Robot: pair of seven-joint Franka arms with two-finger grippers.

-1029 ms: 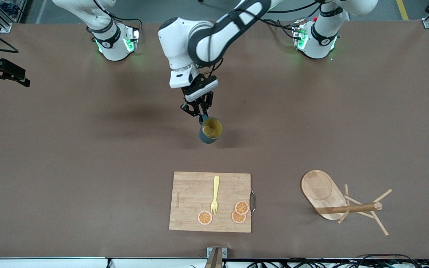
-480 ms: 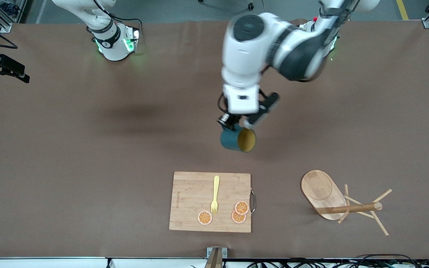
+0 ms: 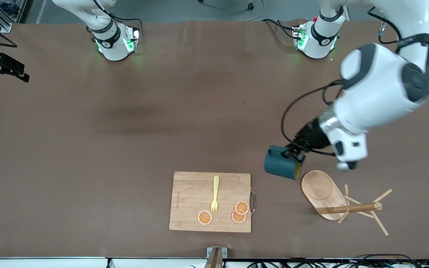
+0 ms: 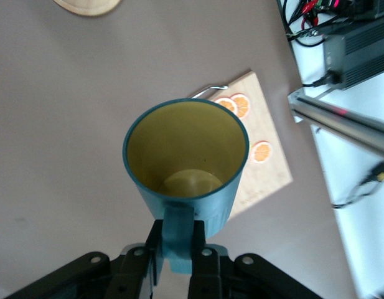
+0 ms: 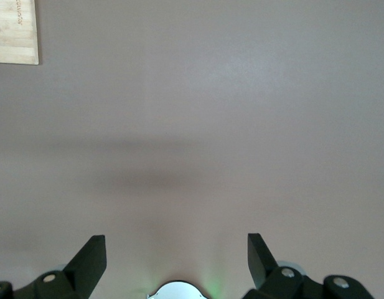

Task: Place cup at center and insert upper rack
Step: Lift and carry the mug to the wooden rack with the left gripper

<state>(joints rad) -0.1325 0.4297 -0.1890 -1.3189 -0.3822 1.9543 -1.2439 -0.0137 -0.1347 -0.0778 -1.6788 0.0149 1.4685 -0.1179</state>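
Observation:
The dark teal cup (image 3: 281,167) hangs tipped on its side in the air, over the table between the cutting board and the mug tree's base. My left gripper (image 3: 295,153) is shut on its small handle; in the left wrist view the fingers (image 4: 178,240) clamp the handle and the cup's (image 4: 185,159) mustard-yellow inside shows. The upper rack, a wooden mug tree (image 3: 352,207), stands upright toward the left arm's end, its oval base (image 3: 319,190) flat on the table and its pegs splayed. My right gripper (image 5: 176,249) is open and empty, high over bare table.
A rectangular bamboo cutting board (image 3: 199,201) lies near the front edge with a yellow fork (image 3: 215,195) and three orange slices (image 3: 241,207). It also shows in the left wrist view (image 4: 269,177) and its corner in the right wrist view (image 5: 14,31).
My left arm has swung the cup from over the table's middle toward the left arm's end, raising it near the mug tree's base. The cup has tipped onto its side.

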